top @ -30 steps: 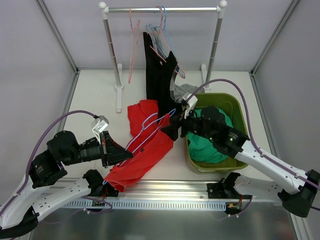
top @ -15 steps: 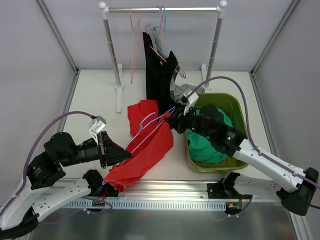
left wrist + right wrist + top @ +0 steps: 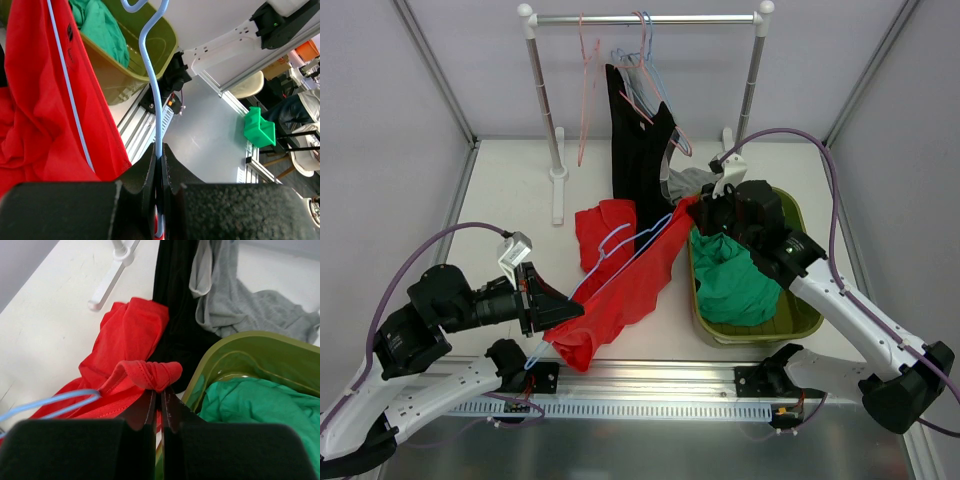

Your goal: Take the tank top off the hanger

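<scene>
Jaws clamp blue hanger [image 3: 158, 110] and stretched red tank top [image 3: 645, 285].

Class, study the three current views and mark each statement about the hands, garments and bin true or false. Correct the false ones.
1. The left hand is closed on the wire of the blue hanger. True.
2. The right hand hangs open above the bin. False: it is shut, pinching a bunched strap of the red tank top.
3. A green garment lies in the bin. True.
4. The black garment lies folded in the bin. False: it hangs down from the rail, outside the bin.
</scene>
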